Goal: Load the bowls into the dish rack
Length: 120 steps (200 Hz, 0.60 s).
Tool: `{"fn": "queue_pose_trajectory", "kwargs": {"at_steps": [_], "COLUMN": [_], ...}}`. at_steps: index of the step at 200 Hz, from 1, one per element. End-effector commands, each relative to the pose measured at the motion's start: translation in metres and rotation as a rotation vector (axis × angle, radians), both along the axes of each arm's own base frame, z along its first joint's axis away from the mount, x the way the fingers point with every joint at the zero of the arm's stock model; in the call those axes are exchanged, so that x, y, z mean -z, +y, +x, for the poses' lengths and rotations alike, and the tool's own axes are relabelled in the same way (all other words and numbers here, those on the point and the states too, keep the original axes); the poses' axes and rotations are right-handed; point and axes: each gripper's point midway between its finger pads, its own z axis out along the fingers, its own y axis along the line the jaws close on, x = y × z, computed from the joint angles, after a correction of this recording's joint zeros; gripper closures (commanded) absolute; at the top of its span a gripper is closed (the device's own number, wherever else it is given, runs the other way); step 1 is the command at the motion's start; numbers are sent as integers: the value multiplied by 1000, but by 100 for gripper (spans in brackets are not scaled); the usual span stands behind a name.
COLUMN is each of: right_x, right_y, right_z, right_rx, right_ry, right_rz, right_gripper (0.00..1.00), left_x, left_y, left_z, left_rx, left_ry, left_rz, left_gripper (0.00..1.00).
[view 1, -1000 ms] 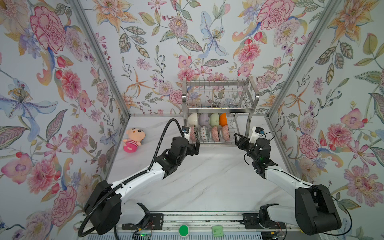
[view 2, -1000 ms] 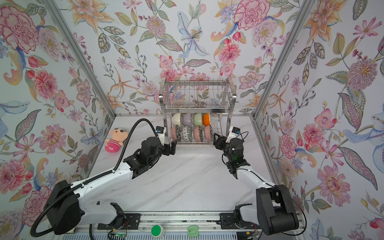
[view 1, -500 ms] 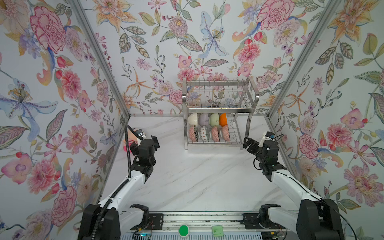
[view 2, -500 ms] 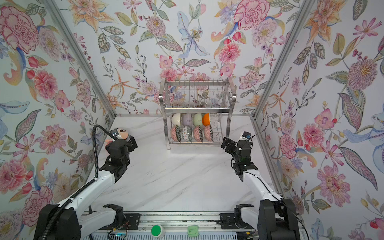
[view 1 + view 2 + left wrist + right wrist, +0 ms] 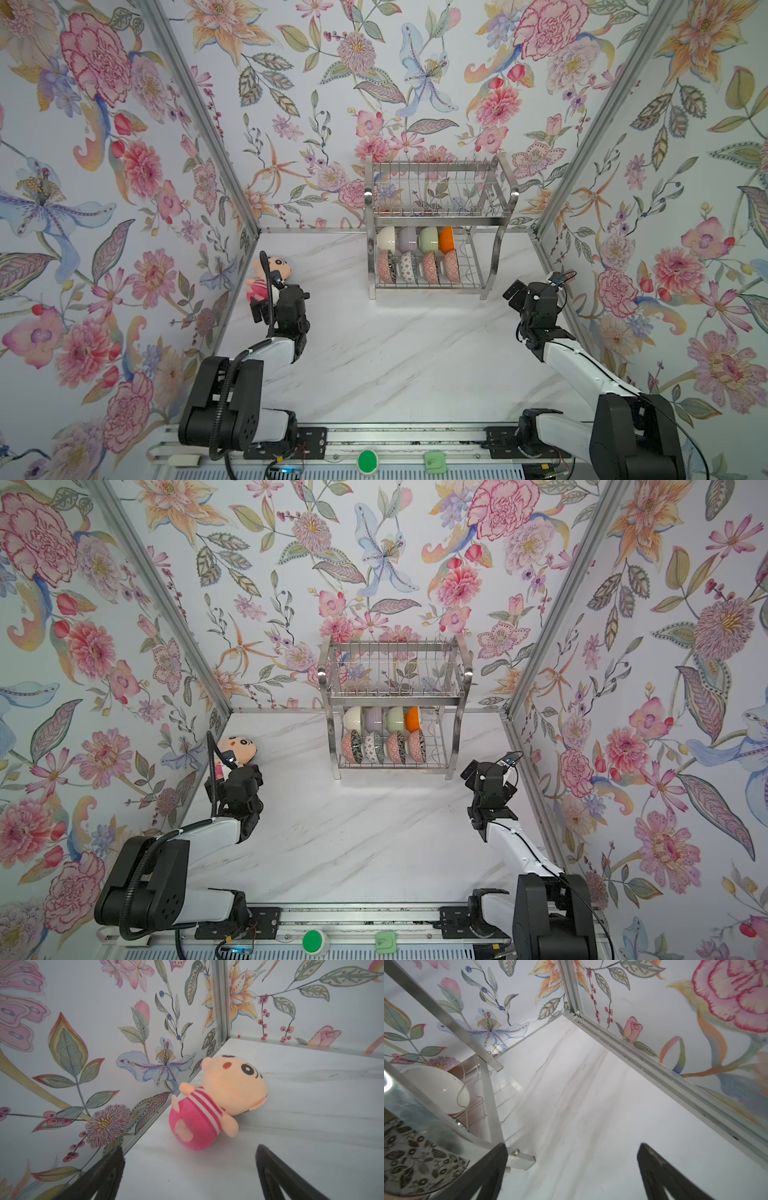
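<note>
The left gripper [image 5: 190, 1150] hovers low over the marble table [image 5: 311, 1126] with its jaws spread wide and nothing between them. Just ahead of it, close to the flowered side wall [image 5: 72, 1053], a pink plush doll [image 5: 218, 1101] lies on the table, clear of both fingers.

The right gripper [image 5: 572, 1147] is also wide open and empty, above a bare part of the table near the opposite wall. The dish rack [image 5: 496, 257] stands ahead of this gripper and off to its inner side, near it but not touching. In the right wrist view the foot of the rack's front leg shows just beside one finger [image 5: 488, 1172]. The rack is well apart from the left gripper.

All eight bowls stand on edge in the rack's lower tier. The row farther from the grippers holds the cream bowl [image 5: 386, 239], the lilac bowl [image 5: 407, 240], the pale green bowl [image 5: 428, 240] and the orange-backed bowl [image 5: 446, 240]. The nearer row holds the four leaf-patterned bowls [image 5: 408, 268]. The orange-backed bowl and the end patterned one lie closest to the right gripper.
</note>
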Motion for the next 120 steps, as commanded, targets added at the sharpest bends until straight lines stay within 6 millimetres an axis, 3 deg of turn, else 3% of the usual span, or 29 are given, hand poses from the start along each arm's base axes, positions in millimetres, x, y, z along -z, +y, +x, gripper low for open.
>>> {"fn": "queue_pose_trajectory", "kwargs": {"at_steps": [1,39,71,120], "right_x": [9,6,9,5], "right_y": [-9,-9,-3,16], "right_z": [-2,0,-8,-7], "right_rx": [28,-10,-28,-98], "right_ry": [13,47,12,-68], "right_rz": [-72,-190,-343,-475], "right_gripper": [1,1,1,1], "left_x": [-8,1,-3,-13], "left_y": [-2,-11,-22,-28], "left_z": [11,18,19,-3], "left_rx": [38,102,162,211], "left_ry": [-56,-70,-92,-197], "left_rz": [13,37,54,67], "left_gripper": [1,1,1,1]}}
